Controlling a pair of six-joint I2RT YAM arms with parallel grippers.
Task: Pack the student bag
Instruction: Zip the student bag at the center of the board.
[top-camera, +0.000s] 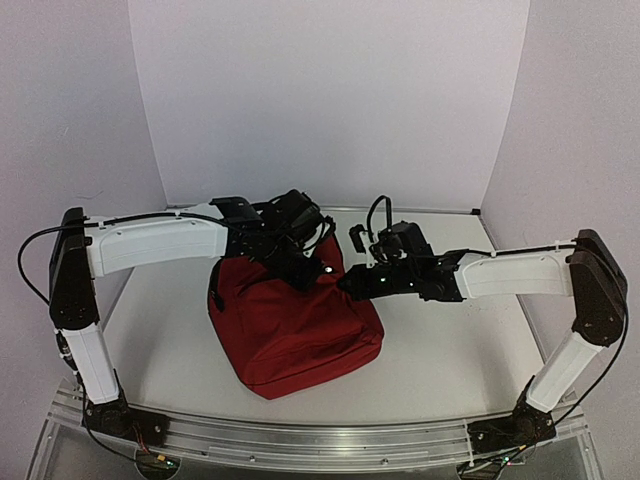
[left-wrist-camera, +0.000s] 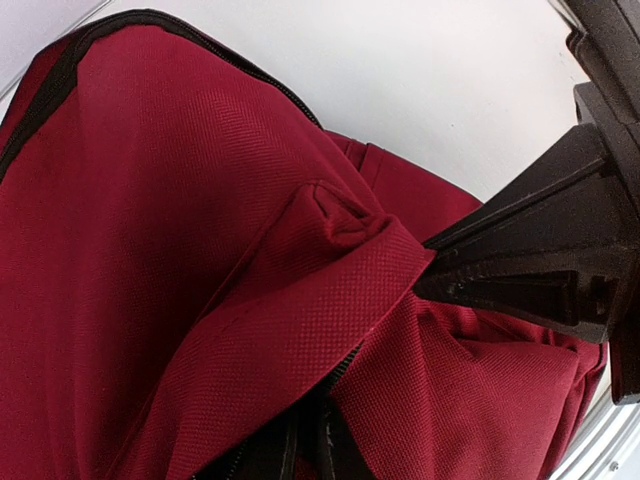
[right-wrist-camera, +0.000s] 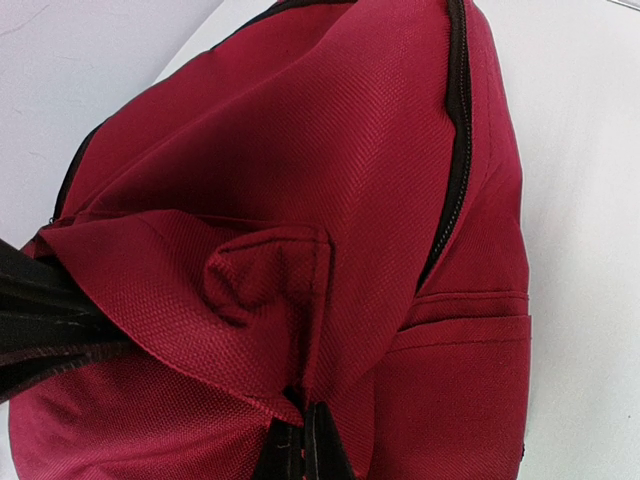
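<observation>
student bag (top-camera: 300, 335) lies diagonally, long axis far-left to near-right.

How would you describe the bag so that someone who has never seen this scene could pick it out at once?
Start at the pale table. Near its middle sits the student bag, with the left claw and the right claw each pinching a fold of its fabric. It is the only dark-red thing there, soft cloth with black zips.

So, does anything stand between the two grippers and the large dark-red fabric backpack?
Nothing visible does: the left gripper and the right gripper are each shut on a fold of the large dark-red fabric backpack.
</observation>
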